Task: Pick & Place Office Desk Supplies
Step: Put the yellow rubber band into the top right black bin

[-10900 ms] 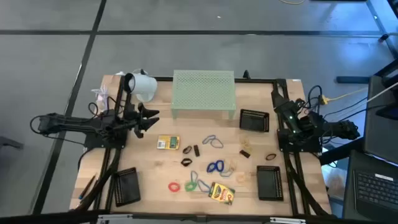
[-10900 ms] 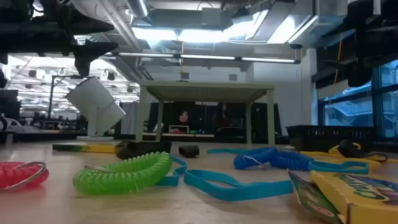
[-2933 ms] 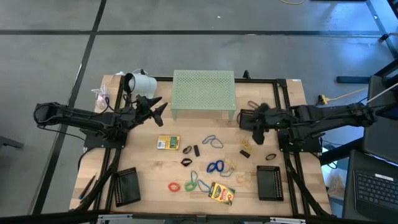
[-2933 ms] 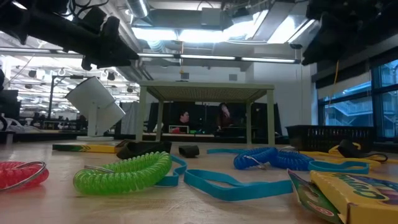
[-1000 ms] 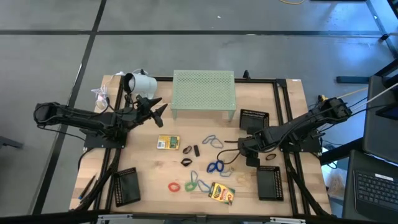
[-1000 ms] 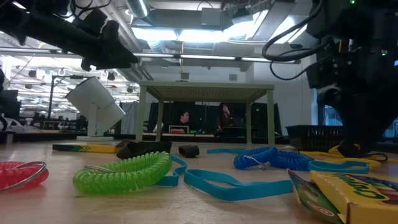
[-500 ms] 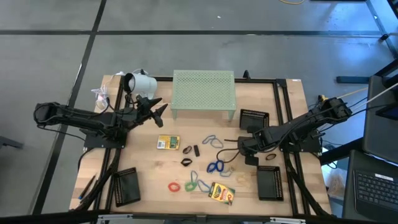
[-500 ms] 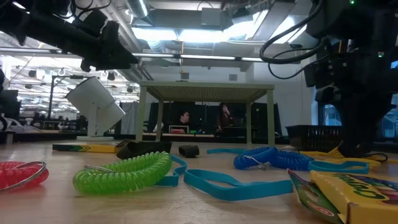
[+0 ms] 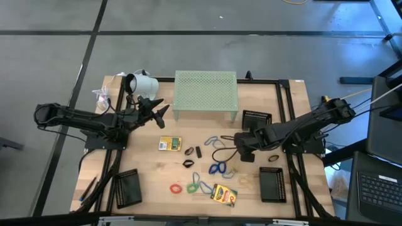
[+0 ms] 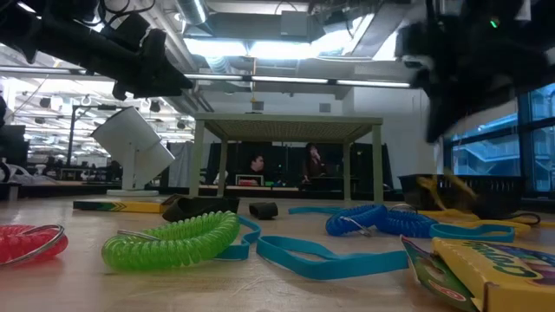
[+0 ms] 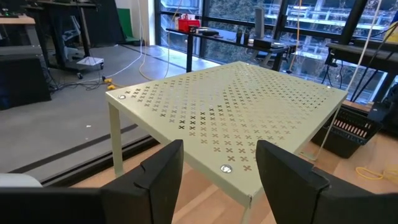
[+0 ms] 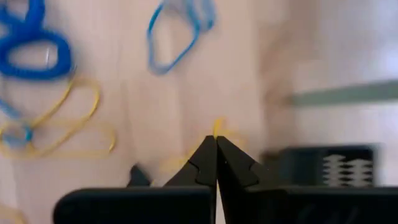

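My right gripper hangs shut over the table's right middle, with a thin yellow rubber band dangling from it. Loose on the wood lie two crayon boxes, blue loops, a red loop, a green coil and small black clips. My left gripper waits open in the air at the far left, facing the pale green stand. My right gripper pinches a short stretch of the yellow band between its two fingertips. The fingers come steeply from above. The rest of the band hangs slack below them, off the wood.
The perforated stand and a white lamp-like object stand along the far edge. Black trays sit at far right, near right and near left. More yellow bands lie by the blue coil.
My right gripper has risen from the table and shifted slightly toward the left edge, tipping less steeply. The yellow band, which lay flat on the wood by the right side, now hangs lifted under it. The left arm shifted a little sideways, then kept still.
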Controlling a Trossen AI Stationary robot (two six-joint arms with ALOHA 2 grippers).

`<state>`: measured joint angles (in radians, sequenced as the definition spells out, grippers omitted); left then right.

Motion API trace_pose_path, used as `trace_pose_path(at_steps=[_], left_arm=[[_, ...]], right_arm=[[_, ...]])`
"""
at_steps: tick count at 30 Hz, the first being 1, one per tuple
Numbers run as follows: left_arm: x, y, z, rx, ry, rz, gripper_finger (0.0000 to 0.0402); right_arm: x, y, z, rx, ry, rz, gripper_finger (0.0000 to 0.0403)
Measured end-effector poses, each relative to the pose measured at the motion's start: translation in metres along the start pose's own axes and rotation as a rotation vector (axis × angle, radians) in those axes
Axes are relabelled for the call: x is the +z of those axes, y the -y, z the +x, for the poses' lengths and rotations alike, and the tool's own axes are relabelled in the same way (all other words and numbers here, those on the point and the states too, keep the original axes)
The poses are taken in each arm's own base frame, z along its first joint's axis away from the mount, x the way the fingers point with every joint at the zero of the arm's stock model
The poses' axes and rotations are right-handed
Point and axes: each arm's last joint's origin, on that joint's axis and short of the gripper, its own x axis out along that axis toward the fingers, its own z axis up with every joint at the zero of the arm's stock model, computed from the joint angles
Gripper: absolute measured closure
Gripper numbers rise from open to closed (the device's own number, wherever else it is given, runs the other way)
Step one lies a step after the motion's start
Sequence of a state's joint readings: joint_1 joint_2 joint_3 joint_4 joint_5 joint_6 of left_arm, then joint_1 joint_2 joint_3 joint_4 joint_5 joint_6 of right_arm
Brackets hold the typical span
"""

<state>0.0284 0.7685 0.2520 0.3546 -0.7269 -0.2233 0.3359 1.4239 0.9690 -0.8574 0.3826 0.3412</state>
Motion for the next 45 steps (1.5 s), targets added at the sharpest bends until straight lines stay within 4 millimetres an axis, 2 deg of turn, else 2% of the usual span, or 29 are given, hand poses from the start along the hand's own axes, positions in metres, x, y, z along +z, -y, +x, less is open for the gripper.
trace_pose_path(at_steps=[7,13,20,31,36,40,45], left_arm=[[0.000,0.000,0.000,0.000,0.000,0.000,0.0203],[0.000,0.000,0.000,-0.014,-0.003,-0.029,0.0203],[0.000,0.001,0.000,-0.022,-0.004,-0.030,0.0203],[0.001,0.001,0.000,-0.017,0.005,-0.037,0.0203],[0.001,0.001,0.000,-0.017,0.006,-0.036,0.0203],[0.001,0.001,0.000,-0.017,0.006,-0.035,0.0203],[0.001,0.001,0.000,-0.016,0.006,-0.036,0.0203]], right_arm=[[0.027,0.012,-0.028,-0.276,0.181,-0.004,0.0402],[0.029,0.024,-0.036,-0.455,0.214,0.012,0.0402],[0.015,0.048,-0.053,-0.478,0.203,0.133,0.0403],[-0.002,0.077,-0.100,-0.506,0.491,0.537,0.0396],[0.004,0.080,-0.107,-0.584,0.594,0.580,0.0393],[0.007,0.081,-0.108,-0.602,0.603,0.560,0.0394],[0.004,0.088,-0.103,-0.469,0.515,0.552,0.0394]])
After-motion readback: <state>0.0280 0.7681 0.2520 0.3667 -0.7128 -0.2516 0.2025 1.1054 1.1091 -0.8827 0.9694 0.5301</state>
